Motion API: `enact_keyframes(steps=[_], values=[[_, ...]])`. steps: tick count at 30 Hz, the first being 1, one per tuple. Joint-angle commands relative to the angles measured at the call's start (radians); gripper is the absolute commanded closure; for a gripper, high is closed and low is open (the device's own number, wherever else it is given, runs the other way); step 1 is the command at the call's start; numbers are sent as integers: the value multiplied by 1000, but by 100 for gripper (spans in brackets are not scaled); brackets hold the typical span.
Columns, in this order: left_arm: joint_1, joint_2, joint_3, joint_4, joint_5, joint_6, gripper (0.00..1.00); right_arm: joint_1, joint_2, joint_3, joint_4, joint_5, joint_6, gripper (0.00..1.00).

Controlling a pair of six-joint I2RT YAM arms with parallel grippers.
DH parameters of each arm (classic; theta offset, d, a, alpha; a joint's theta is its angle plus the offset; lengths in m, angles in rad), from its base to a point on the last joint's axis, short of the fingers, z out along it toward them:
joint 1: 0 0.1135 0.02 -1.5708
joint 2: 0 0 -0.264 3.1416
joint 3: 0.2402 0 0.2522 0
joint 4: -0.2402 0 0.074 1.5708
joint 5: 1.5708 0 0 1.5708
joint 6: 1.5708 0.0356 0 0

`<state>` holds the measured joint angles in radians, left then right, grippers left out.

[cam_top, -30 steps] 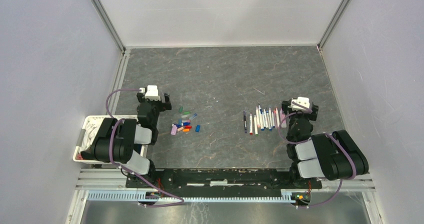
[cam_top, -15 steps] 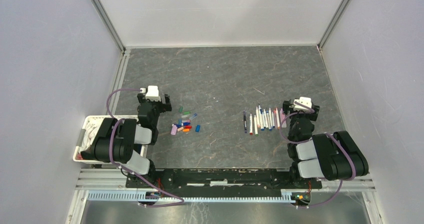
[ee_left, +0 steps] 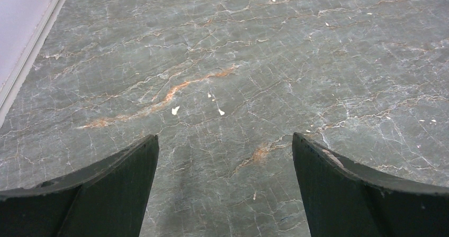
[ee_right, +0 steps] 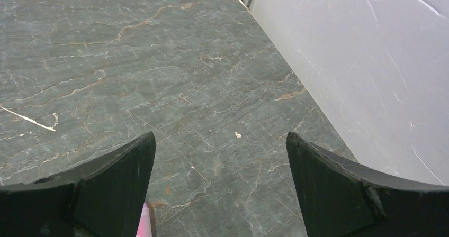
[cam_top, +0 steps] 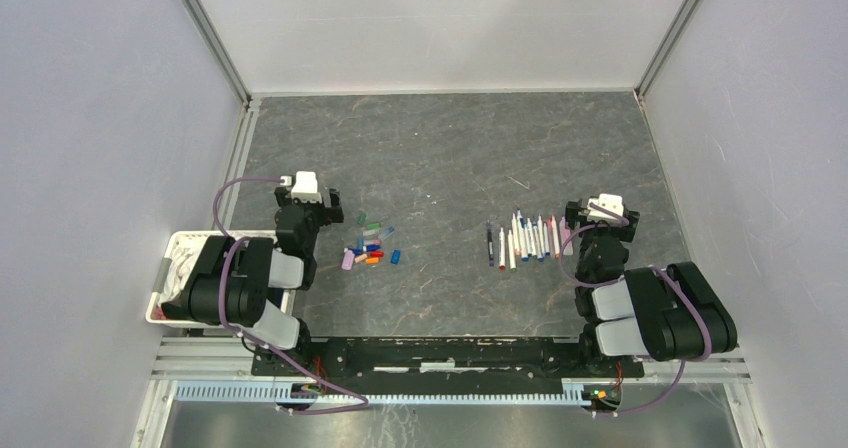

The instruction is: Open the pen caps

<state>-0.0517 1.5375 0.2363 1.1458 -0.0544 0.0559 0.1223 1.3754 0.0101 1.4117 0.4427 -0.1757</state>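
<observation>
Two black arms sat folded at the near edge of the counter (cam_top: 450, 138), a dark grey slab veined with white and rust. White walls (cam_top: 90, 118) closed in the left, far and right sides. A white basket (cam_top: 195, 235) stood at the near left corner, close against the left arm (cam_top: 298, 230), with something pale inside that could not be made out. Purple cables (cam_top: 240, 181) looped over both arms.

The pen caps (cam_top: 370, 248) lay in a loose heap just right of the left arm's wrist, toward the near edge. They were tiny stubs in blue, red, orange, green and lilac, some touching, and one blue cap (cam_top: 396, 257) lay slightly off to the right. The pens (cam_top: 527, 238) lay well apart from them, in a tidy row just left of the right arm (cam_top: 600, 253). Their slim white barrels ran side by side and pointed toward the far edge, with coloured ends showing. A dark-barrelled pen (cam_top: 489, 240) closed the row's left end.

Both sets of jaws stood wide and held nothing. In the left wrist view the dark fingers (ee_left: 106, 194) framed only bare counter with a few white flecks. In the right wrist view the fingers (ee_right: 339, 189) framed bare counter near the right wall, and a pink scrap (ee_right: 144, 224) showed beside the left finger, too cropped to name.
</observation>
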Motion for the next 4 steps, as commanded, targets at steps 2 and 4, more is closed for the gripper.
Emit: enact_keyframes(steps=[2,4], values=[[5,3,19,14,-24,-53,0,-4,-13,-116,23,-16,19,2],[6,1,18,17,-25,-53,0,-3,-12,-117,23,-17,19,2]])
